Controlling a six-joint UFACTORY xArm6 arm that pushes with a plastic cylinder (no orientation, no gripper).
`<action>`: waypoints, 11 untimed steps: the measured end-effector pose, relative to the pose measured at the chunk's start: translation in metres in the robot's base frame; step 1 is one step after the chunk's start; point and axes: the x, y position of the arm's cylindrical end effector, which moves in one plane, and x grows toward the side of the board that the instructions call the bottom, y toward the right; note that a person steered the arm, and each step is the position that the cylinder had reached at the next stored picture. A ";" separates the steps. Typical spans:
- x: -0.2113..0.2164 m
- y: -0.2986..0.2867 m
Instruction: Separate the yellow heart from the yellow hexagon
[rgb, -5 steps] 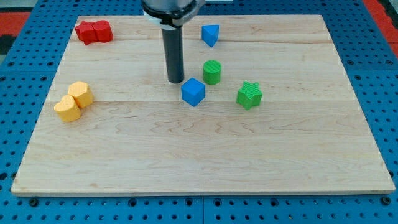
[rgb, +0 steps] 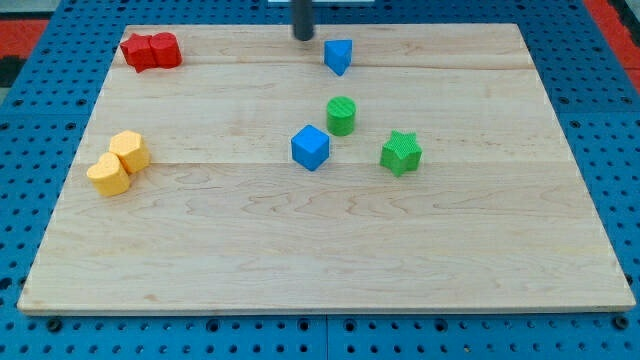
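The yellow heart (rgb: 108, 173) lies at the view's left, touching the yellow hexagon (rgb: 130, 150), which sits just up and right of it. My tip (rgb: 303, 37) is at the view's top edge of the wooden board (rgb: 320, 250), just left of the blue triangular block (rgb: 339, 56) and far to the right of the yellow pair.
Two red blocks (rgb: 151, 50) sit together at the top left corner. A blue cube (rgb: 310, 147), a green cylinder (rgb: 341, 115) and a green star (rgb: 401, 152) stand near the middle. A blue pegboard surrounds the board.
My tip has moved from beside the blue cube toward the view's top edge, and most of the rod has left the view. No block has moved.
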 end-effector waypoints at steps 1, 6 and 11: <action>0.019 0.040; 0.141 -0.106; 0.222 -0.247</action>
